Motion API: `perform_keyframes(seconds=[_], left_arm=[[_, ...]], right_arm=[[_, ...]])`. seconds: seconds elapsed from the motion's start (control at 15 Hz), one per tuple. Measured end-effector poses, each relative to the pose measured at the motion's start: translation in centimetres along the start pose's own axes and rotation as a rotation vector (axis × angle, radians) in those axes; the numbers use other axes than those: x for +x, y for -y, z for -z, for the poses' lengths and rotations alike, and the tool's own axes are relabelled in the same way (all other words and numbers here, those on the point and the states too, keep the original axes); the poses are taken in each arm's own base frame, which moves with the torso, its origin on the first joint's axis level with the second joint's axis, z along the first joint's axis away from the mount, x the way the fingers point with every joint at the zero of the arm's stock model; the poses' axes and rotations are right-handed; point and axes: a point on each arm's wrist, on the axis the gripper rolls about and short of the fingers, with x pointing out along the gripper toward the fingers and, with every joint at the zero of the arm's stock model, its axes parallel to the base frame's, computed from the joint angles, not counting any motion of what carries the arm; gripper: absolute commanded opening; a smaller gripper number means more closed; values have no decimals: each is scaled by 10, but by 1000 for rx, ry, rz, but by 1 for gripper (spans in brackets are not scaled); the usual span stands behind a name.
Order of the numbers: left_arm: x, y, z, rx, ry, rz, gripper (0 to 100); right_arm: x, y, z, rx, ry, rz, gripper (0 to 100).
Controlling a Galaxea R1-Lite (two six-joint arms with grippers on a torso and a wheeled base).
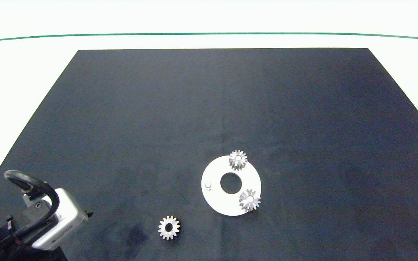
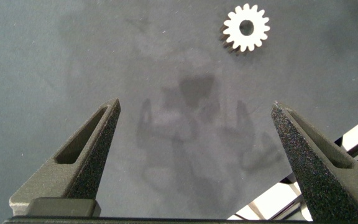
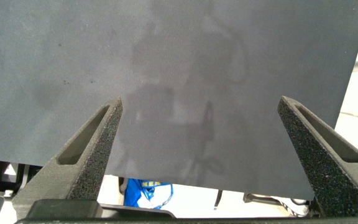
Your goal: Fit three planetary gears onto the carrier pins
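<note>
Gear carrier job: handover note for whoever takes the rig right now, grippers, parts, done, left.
Left gripper: open, empty, above the black mat near its front-left corner, short of the loose gear.
Right gripper: open, empty, over bare mat; its arm is outside the head view.
White disc: flat on the mat, front centre.
Done: two planetary gears seated on pins, one at the disc's far edge, one at its near-right edge.
Left: third gear lies flat on the mat, front-left of the disc; the bare pin on the disc's left side awaits it.
</note>
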Motion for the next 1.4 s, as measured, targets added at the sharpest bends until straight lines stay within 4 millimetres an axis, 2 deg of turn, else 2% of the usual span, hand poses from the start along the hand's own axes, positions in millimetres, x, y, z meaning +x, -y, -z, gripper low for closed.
perform_keyframes(seconds=[0.87, 1.4], left_arm=[[23, 20, -14, 70, -8, 48, 100], [48, 39, -20, 120, -66, 57, 100]], right_arm=[[7, -3, 13, -15, -41, 0, 100], [8, -4, 19, -16, -46, 3, 100]])
